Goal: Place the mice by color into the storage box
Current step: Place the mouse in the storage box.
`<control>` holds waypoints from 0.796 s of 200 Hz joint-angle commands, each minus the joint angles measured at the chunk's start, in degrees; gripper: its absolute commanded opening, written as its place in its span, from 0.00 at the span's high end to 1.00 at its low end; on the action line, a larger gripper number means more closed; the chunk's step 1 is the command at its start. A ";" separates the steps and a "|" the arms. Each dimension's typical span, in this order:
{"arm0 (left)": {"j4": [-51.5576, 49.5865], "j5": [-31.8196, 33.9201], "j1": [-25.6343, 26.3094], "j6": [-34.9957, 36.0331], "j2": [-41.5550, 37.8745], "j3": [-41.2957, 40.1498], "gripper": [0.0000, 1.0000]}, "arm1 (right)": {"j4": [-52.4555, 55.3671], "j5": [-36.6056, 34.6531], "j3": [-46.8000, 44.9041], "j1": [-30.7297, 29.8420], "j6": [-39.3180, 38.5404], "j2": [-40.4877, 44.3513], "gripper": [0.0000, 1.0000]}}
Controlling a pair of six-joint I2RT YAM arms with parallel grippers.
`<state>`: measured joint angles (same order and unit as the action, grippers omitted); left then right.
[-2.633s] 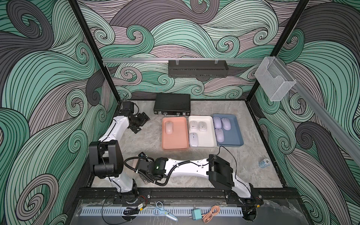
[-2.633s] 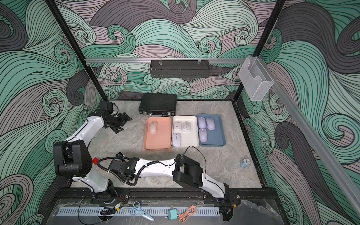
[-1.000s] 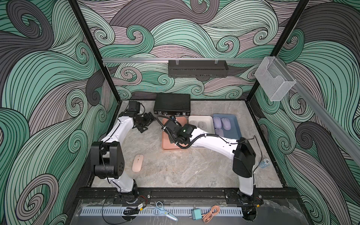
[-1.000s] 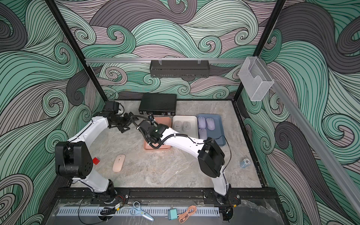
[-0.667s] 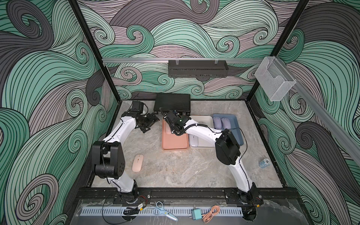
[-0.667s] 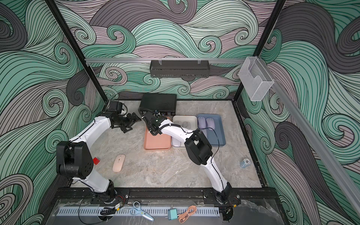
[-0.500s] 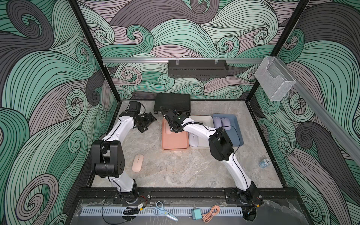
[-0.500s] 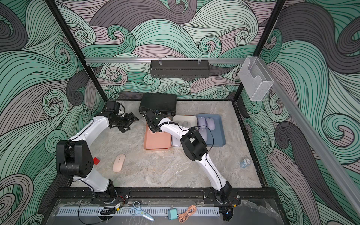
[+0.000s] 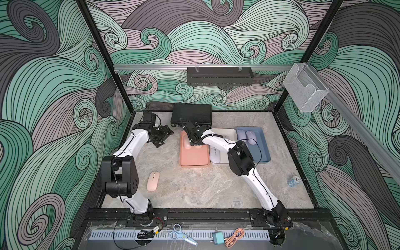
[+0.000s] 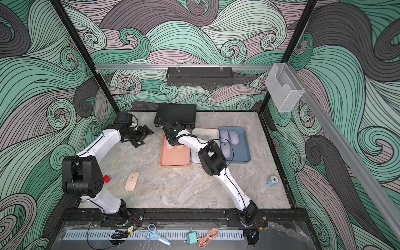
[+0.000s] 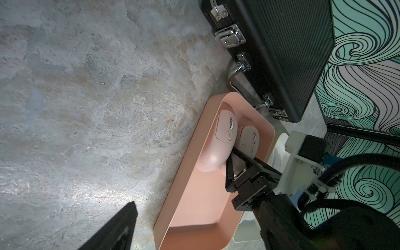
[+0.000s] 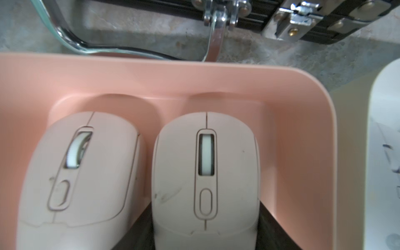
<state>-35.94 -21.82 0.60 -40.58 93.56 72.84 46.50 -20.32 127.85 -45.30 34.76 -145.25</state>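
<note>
Grips in the right pincer [image 11: 238, 162] a pink mouse [image 12: 205, 168], lengthwise between its jaws, down in the salmon tray [image 9: 194, 158]; left pincer [image 9: 163, 138] agape; last pink mouse [image 9: 153, 181] well in front, nearer left arm [image 9: 129, 149]

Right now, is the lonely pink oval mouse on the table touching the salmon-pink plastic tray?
Apart. Both top views show the pink oval mouse lying on the grey table, with bare table between it and the salmon-pink plastic tray.
</note>
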 commanded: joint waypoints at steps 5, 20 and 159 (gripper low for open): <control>0.04 -0.94 -0.60 0.15 -0.12 0.71 0.12 | 1.49 0.65 0.10 0.30 1.71 -0.03 0.39; 0.00 -1.03 -0.65 0.15 -0.03 0.67 0.12 | 1.30 0.63 -0.37 0.29 1.59 0.48 0.36; -2.52 9.55 -0.66 4.76 -7.27 0.55 0.11 | 3.37 -1.22 -6.44 -1.64 -5.24 19.56 0.24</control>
<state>-36.36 -19.33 -0.25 -38.52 90.43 72.84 48.51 -19.62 124.88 -45.63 32.38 -132.62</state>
